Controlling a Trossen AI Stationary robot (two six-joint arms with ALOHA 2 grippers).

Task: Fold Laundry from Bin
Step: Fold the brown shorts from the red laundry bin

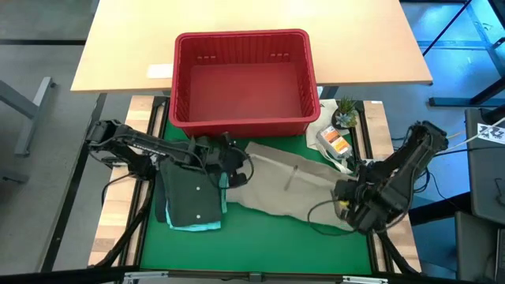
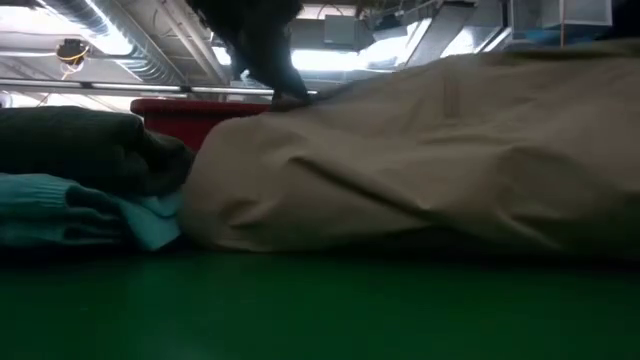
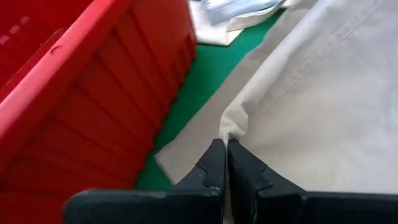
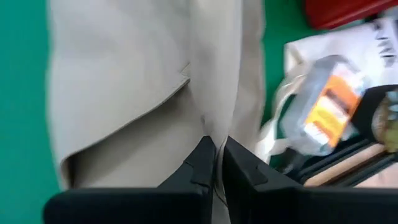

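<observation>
I have the beige-tan garment (image 1: 288, 185) spread across the green surface (image 1: 260, 244) just in front of the red bin (image 1: 245, 79), which looks empty from above. My left gripper (image 3: 225, 146) has its jaws clamped on a pinch of the cloth's edge on the bin side; my right gripper (image 4: 214, 149) has its jaws clamped on a fold at the opposite end, close to the white bag (image 1: 335, 142). To the left sits a stack, the dark garment (image 1: 193, 197) on top of the light teal one (image 1: 201, 226). I judge this cloth light, limp and prone to sagging between holds, so I'd keep it taut. Seams and hems look like the firmest places to hold; thin pinches may slip.
</observation>
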